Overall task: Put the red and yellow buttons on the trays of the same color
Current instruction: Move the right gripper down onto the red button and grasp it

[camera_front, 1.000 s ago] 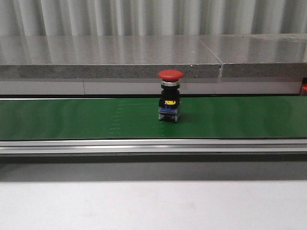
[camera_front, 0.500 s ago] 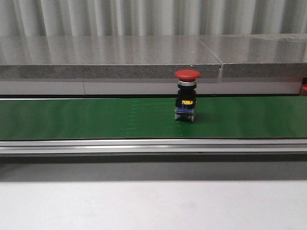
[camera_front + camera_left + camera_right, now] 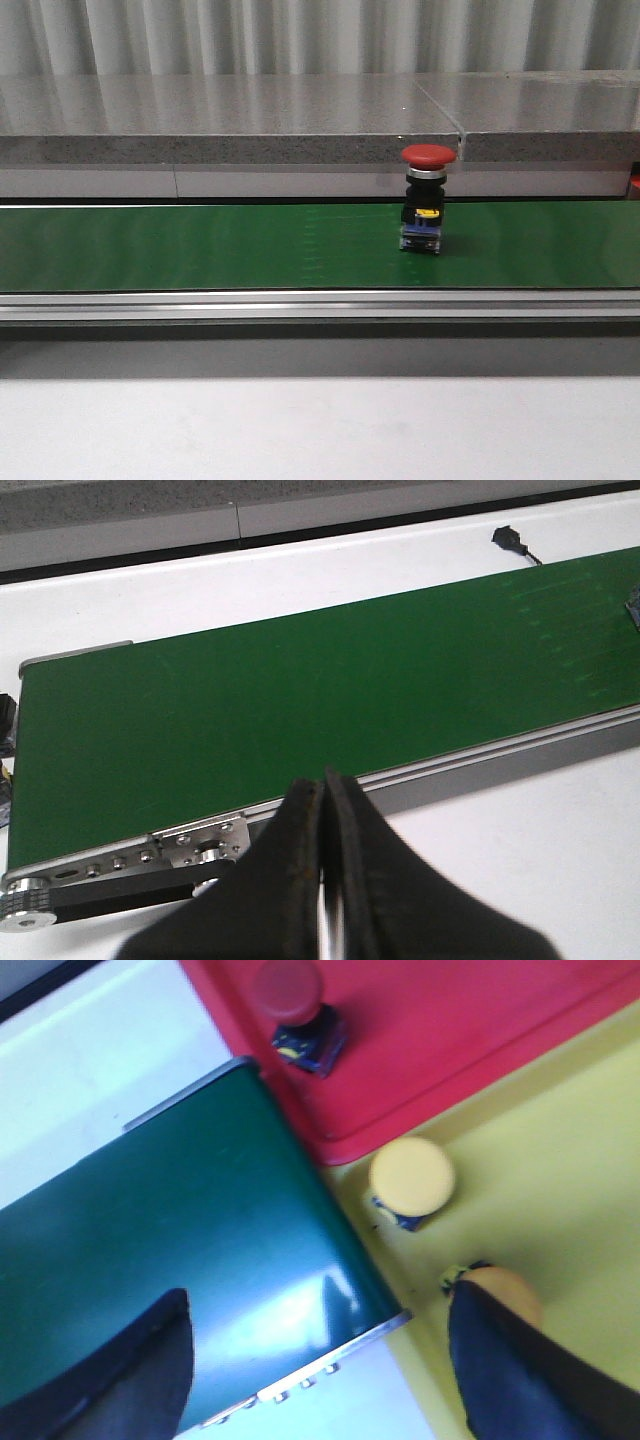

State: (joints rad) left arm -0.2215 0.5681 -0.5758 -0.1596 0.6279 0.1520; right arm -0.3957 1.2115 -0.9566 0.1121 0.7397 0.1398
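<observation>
A red button [image 3: 427,156] on a black body stands upright on the green conveyor belt [image 3: 200,248], right of centre in the front view. Neither gripper shows there. In the left wrist view my left gripper [image 3: 324,785] is shut and empty above the belt's near rail [image 3: 480,755]. In the right wrist view my right gripper [image 3: 318,1318] is open and empty over the belt's end [image 3: 200,1230]. Beyond it, a red tray [image 3: 450,1030] holds a red button [image 3: 290,995]. A yellow tray [image 3: 540,1180] holds a yellow button [image 3: 410,1178]; a second yellow button [image 3: 505,1290] sits partly behind one finger.
A grey stone ledge [image 3: 230,120] runs behind the belt, with corrugated wall above. White table surface [image 3: 320,430] lies in front of the belt. A small black connector [image 3: 508,538] lies on the white surface beyond the belt in the left wrist view.
The red button on the belt has travelled to the right, from about the middle to right of centre. No gripper appears in the front view.
</observation>
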